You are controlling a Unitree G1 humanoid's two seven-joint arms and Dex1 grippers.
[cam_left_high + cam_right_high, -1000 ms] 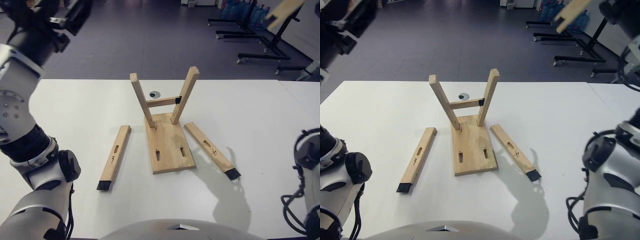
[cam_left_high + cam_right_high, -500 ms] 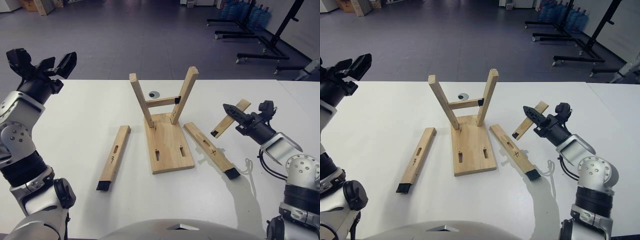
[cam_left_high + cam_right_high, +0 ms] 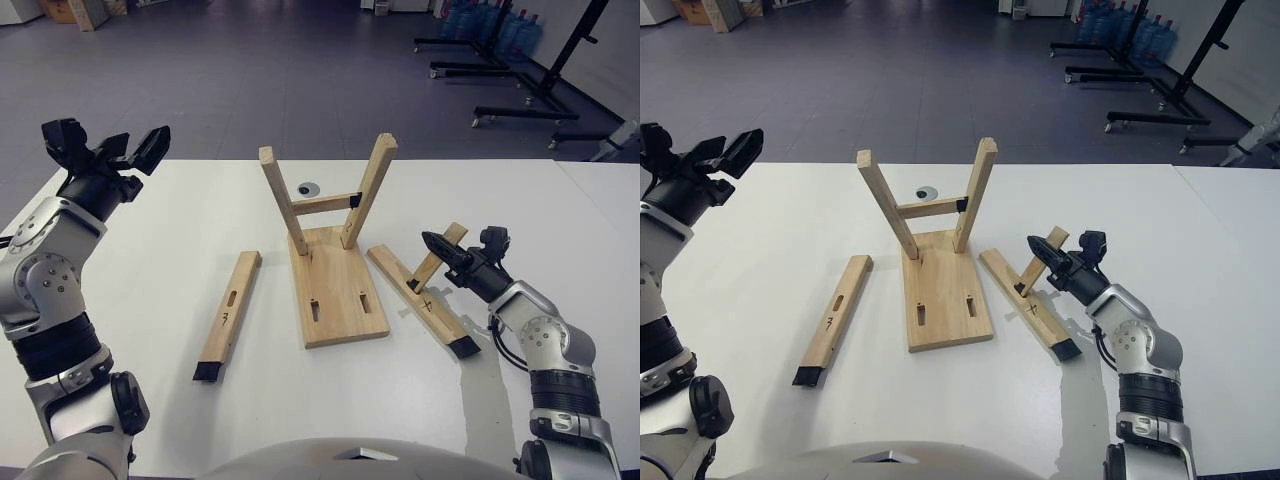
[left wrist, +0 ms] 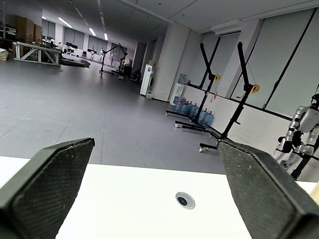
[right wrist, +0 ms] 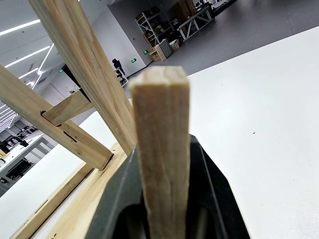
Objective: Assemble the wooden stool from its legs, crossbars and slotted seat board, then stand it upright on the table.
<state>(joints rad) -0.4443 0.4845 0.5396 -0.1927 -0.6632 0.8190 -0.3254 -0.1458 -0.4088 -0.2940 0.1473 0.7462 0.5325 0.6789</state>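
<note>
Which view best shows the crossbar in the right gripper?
The left eye view: the crossbar shows full length, tilted, lower end at the loose leg. The right eye view matches. The right wrist view shows it end-on, clamped in the right gripper.

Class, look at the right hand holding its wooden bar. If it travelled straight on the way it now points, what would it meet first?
Probably the nearer upright leg, which is already fitted. The right hand aims at it past its held bar. Depth is unclear, so this is a judgement.

Pale wooden seat board (image 3: 335,268), black-tipped crossbar (image 5: 163,149), white table (image 3: 170,245)
</note>
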